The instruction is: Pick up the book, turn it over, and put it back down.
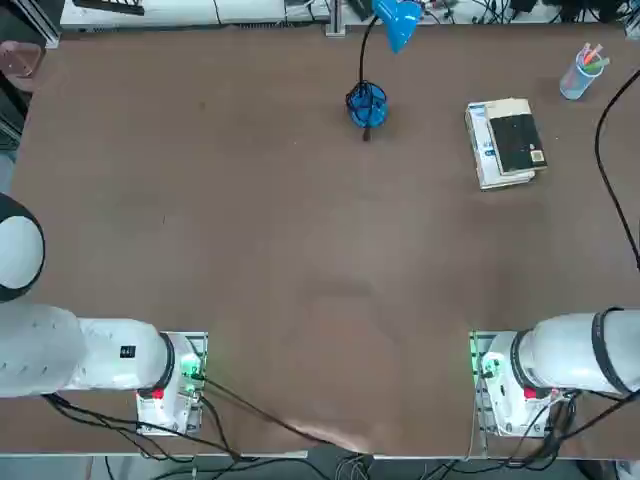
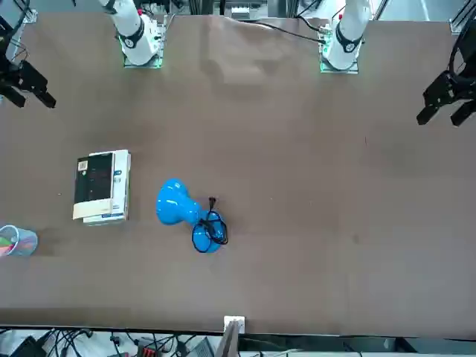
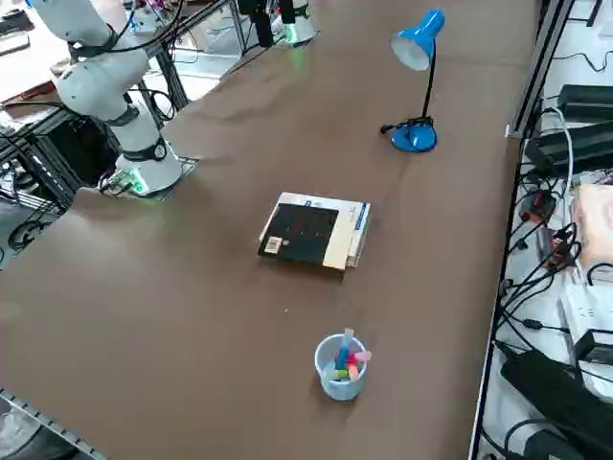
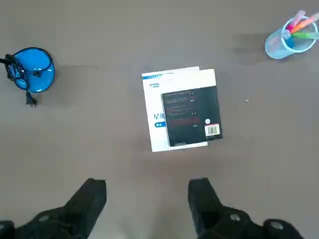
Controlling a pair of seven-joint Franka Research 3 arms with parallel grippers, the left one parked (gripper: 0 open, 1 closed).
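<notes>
The book (image 1: 505,142) lies flat on the brown table at the far right, with its cream cover, black rectangle and blue strip facing up. It also shows in the front view as the book (image 2: 103,186), from the side as the book (image 3: 314,232), and in the wrist view as the book (image 4: 182,109). My right gripper (image 4: 147,194) hangs high above the table, open, with nothing between its fingers; the book lies a little beyond the fingertips. In the front view the right gripper (image 2: 26,80) shows at the picture's edge, nearer the robot's base than the book.
A blue desk lamp (image 1: 367,105) stands at the far middle of the table, its base (image 4: 31,68) well to one side of the book. A clear cup of coloured pens (image 1: 582,72) stands at the far right corner beyond the book (image 3: 342,367).
</notes>
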